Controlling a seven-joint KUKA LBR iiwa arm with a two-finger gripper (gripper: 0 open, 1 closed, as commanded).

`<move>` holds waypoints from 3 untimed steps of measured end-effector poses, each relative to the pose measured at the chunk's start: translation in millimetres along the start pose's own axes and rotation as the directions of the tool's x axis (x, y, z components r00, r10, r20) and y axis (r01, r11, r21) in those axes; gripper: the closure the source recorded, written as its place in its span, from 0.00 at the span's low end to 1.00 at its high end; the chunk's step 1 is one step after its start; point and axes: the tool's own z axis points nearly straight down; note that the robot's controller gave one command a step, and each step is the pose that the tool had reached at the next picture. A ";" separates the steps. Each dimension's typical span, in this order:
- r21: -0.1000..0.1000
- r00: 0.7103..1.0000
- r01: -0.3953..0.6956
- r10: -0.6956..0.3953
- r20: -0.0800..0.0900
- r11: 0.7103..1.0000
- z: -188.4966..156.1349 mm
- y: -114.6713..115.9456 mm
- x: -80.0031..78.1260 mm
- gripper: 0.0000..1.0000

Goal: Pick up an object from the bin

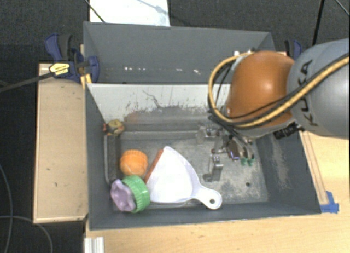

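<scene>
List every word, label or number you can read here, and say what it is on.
"KUKA": on the grey arm, with the letters turned sideways.
Nothing is readable on the white scoop, the orange ball or the green-and-purple thing in the bin.

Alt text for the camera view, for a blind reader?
The gripper hangs over the bare floor of the bin, right of a white scoop. An orange ball and a green ring beside a purple lump lie left of it.
</scene>
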 end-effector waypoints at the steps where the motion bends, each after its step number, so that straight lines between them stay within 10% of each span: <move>1: -0.003 0.999 0.042 -0.042 -0.006 0.999 39.0 34.6 9.6 0.00; 2: -0.003 0.974 0.226 -0.226 -0.007 0.974 52.3 60.2 5.8 0.00; 3: -0.003 0.988 0.153 -0.153 -0.005 0.988 61.8 74.8 -6.1 0.00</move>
